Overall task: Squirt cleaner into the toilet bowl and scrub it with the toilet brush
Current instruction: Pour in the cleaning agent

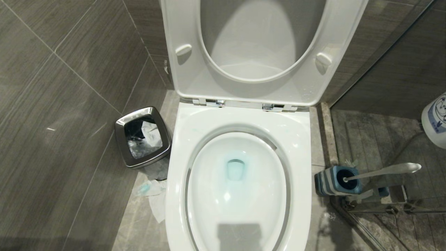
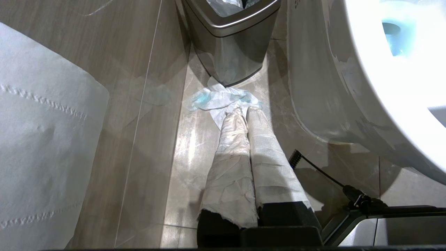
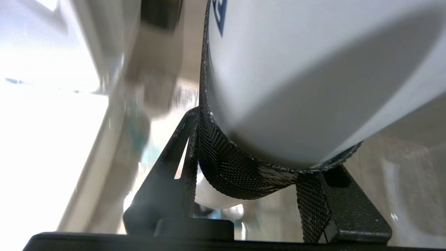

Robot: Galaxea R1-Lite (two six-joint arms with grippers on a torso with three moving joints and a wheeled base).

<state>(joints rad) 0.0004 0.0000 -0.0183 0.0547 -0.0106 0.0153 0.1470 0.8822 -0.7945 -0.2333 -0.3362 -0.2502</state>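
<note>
The left gripper hangs low beside the bowl, pointing at the floor near the bin, its paper-wrapped fingers pressed together on nothing. The bowl holds blue-tinted water, seat and lid up. Right of it the brush leans in its holder. Furthest right, the right gripper clasps a white bottle above the floor.

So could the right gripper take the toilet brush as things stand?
Probably not yet: the right gripper is shut on the white bottle. The toilet brush handle itself stands unobstructed in its holder.
</note>
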